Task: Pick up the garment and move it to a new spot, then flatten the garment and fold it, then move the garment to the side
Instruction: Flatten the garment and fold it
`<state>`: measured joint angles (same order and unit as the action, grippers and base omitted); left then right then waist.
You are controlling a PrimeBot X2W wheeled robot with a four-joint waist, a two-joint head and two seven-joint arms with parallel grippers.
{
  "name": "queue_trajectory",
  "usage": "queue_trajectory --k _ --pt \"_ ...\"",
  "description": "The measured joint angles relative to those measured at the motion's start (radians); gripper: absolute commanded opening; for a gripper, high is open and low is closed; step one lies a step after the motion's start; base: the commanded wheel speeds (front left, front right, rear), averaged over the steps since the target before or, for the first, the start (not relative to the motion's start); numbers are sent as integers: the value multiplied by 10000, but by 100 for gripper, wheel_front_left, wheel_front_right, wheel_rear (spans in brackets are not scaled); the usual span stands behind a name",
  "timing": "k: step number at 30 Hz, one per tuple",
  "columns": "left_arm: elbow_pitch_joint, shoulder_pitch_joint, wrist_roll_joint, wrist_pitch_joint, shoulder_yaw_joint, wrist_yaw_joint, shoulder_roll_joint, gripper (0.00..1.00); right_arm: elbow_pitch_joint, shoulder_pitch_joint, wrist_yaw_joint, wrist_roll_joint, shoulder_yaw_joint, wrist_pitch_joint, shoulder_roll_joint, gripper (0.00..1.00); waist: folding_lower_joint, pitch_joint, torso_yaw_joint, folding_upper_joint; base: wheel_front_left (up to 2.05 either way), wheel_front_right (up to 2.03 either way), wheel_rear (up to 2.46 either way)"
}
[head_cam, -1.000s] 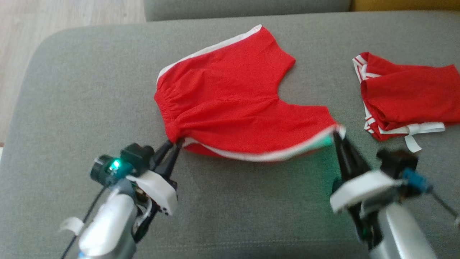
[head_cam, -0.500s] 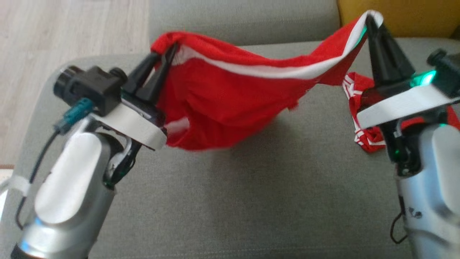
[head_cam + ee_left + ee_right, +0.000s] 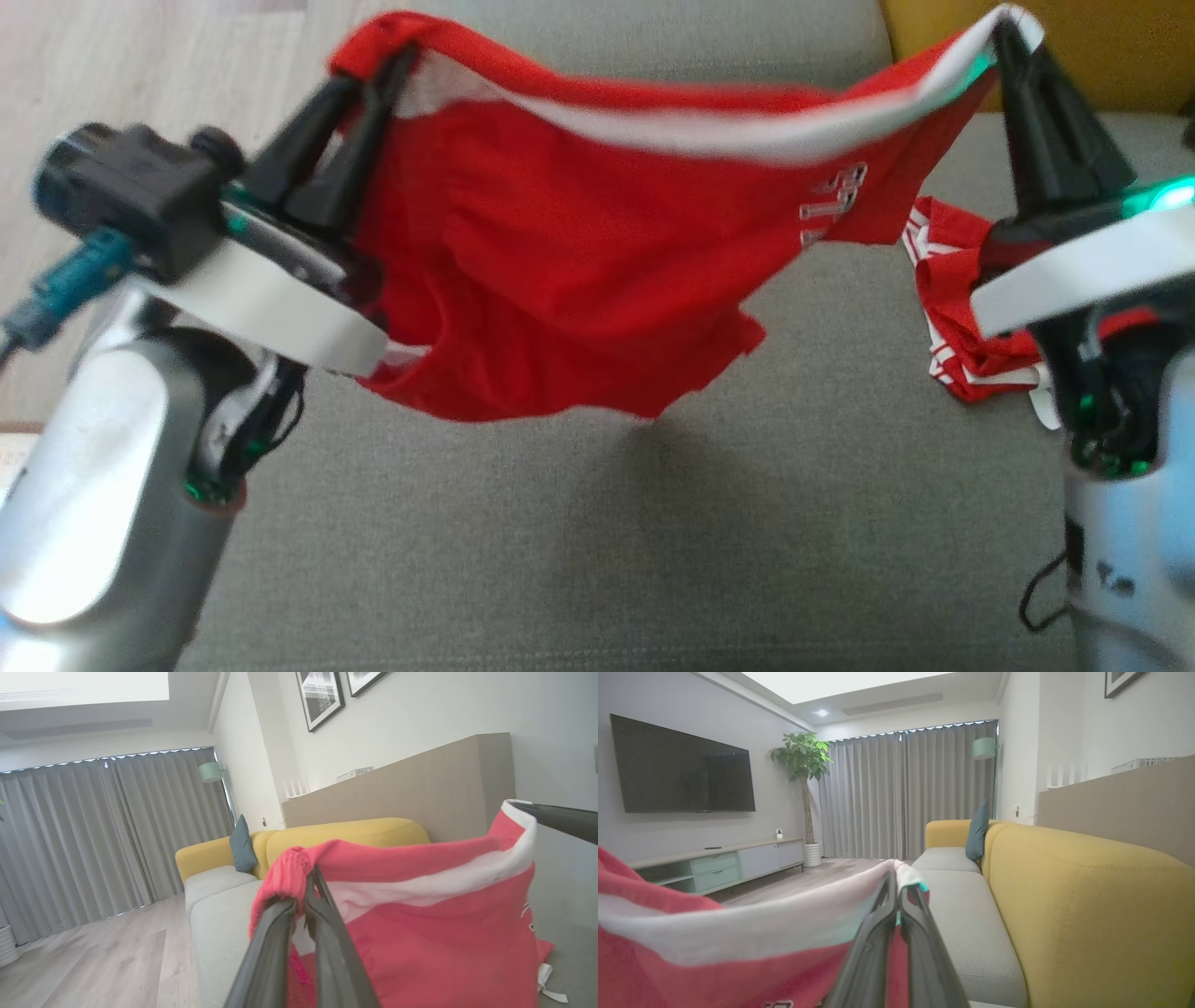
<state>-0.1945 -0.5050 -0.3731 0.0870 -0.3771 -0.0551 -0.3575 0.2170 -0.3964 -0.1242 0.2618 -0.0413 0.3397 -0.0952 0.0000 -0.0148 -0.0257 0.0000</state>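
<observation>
Left pincer [image 3: 397, 61], right pincer [image 3: 1005, 35] hold shorts [image 3: 579, 252] over grey sofa [image 3: 597, 541]; curtains [image 3: 93, 826] beyond

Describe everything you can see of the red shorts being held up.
The red shorts look like soft fabric, with a white stripe along the top edge and small white lettering near the right end. They hang stretched between the left hand, shut on the gathered waistband corner, and the right hand, shut on a white-trimmed corner, sagging above the grey cushion.

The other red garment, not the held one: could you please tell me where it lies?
The other garment lies bunched on the sofa seat at the head view's right, partly hidden behind the right gripper, right of the held garment.
</observation>
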Motion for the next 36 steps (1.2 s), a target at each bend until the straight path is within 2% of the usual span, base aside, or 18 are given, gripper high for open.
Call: queue_trajectory --k 6,8,12,18,23,26,29,32,36 --pt "424 -564 -370 54 261 -73 4 0 -660 -1068 0 -90 115 320 90 0 0 575 -51 0 0 0 0" --pt "1319 -1637 -869 -73 447 -259 105 0 -1684 -2443 0 -372 -58 318 104 0 0 1131 -92 0 0 0 0" --pt "3235 -3574 -1049 -573 821 -474 125 0 -3634 -4876 0 -963 -230 -247 23 0 0 1994 -160 0 0 0 0" --pt "6115 -6404 -1035 -1801 899 -683 364 0 -6874 -7997 0 -1728 -485 -1941 111 0 1 3186 -284 -1 0 0 0" --pt "8109 -8342 -802 -3041 897 -696 665 0 -8891 -9870 -2 -2357 29 -3881 309 0 2 3926 -362 -1 0 0 0" --pt "9018 -8838 -767 -3346 918 -773 926 0 -9944 -10353 -2 -2284 117 -4734 320 0 1 4246 -367 0 0 0 0" --pt "9651 -8681 -786 -3377 892 -773 1221 0 -11154 -10191 -2 -1854 -360 -5072 311 0 2 4521 -321 -1 0 0 0" --pt "9758 -8109 -926 -3428 828 -771 1381 0 -12107 -9752 -2 -1555 -849 -5304 311 0 2 4767 -226 -1 0 0 0" --pt "9570 -6824 -1083 -3434 222 -769 1480 0 -13045 -9007 -2 -1312 -1670 -5394 293 0 1 4903 -7 -1 0 0 0"
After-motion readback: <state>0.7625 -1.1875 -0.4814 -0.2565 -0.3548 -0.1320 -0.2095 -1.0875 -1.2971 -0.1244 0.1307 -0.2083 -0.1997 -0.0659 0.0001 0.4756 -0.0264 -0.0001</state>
